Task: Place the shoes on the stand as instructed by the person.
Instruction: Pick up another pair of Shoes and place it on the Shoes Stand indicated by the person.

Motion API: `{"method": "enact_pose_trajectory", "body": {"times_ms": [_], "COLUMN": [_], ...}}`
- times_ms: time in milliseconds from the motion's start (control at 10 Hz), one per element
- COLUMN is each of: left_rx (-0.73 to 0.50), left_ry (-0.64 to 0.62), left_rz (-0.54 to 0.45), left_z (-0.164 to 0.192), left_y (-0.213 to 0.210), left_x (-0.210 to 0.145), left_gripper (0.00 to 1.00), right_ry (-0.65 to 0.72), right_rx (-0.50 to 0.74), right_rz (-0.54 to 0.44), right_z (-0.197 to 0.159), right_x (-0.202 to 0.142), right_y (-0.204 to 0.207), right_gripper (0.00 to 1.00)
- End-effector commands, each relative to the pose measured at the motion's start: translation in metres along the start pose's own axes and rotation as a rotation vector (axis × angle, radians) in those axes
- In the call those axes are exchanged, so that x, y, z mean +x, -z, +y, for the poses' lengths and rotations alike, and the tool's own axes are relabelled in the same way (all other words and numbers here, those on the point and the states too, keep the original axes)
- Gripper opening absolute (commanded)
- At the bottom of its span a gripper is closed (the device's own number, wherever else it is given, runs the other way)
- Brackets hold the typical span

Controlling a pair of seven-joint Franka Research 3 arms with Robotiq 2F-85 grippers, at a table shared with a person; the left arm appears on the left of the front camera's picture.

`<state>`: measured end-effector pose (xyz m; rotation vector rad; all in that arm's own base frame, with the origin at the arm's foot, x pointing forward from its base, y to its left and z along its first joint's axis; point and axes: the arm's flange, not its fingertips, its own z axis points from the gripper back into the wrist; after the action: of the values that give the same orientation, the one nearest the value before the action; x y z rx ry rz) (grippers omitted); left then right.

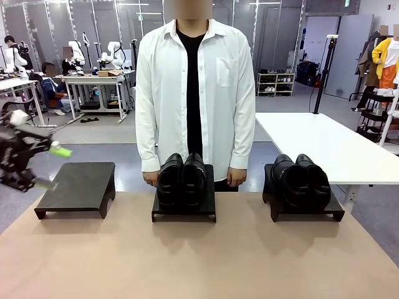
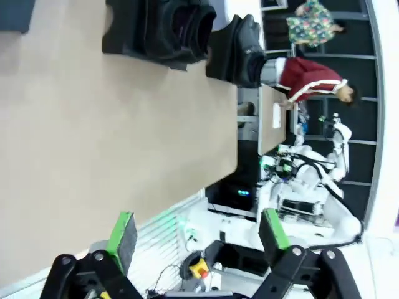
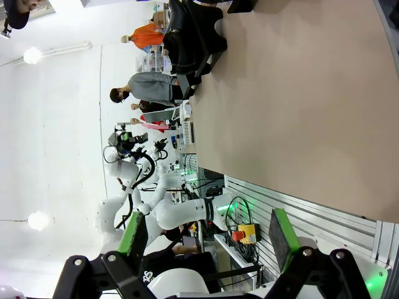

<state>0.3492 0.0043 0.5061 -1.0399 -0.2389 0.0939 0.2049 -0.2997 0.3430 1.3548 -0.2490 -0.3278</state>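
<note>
The near half of the brown worktop (image 1: 199, 261) lies bare. Beyond it, toward the far edge, three low black stands sit in a row. The stand near the far left corner (image 1: 78, 187) carries nothing. The middle stand (image 1: 184, 208) holds one pair of glossy black dress shoes (image 1: 181, 179), side by side with heels toward the robot. The stand near the far right corner (image 1: 305, 208) holds the second pair (image 1: 300, 180), set the same way.

The left gripper (image 1: 48, 167) hangs off the worktop's left edge, beside the empty stand, its green pads spread apart and holding nothing. In its own wrist view the right gripper (image 3: 209, 240) is likewise released, fingers wide, with only the worktop and a shoe pair ahead of it.

At the far edge stands the person (image 1: 194, 93), hands (image 1: 149, 179) lowered just behind the middle stand; I cannot tell that either hand is pointing.

The shoes look moderately heavy, with stiff soles and softer uppers, and the polished leather is probably slippery. A pinch over the collar rim at the heel, one pad inside the opening, seems the surest hold.
</note>
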Motion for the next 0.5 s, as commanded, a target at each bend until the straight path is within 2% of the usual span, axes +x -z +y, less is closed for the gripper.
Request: {"method": "enact_pose_trajectory", "body": {"times_ms": [0,200,400], "left_rx": [-0.108,-0.198,-0.251], "left_ry": [0.046,0.039,0.035], "left_rz": [0.006,0.031,0.015], "left_z": [0.058,0.118,0.156], "left_y": [-0.025,-0.043,-0.052], "left_x": [-0.028,-0.051,-0.067], "left_gripper": [1.00,1.00,1.00], "right_ry": [0.006,0.006,0.006], "right_rx": [-0.005,-0.005,-0.005], "right_rz": [0.007,0.007,0.007], "right_z": [0.002,0.002,0.002], "right_x": [-0.004,-0.004,-0.004], "right_y": [0.001,0.001,0.001], "right_gripper": [1.00,1.00,1.00]}}
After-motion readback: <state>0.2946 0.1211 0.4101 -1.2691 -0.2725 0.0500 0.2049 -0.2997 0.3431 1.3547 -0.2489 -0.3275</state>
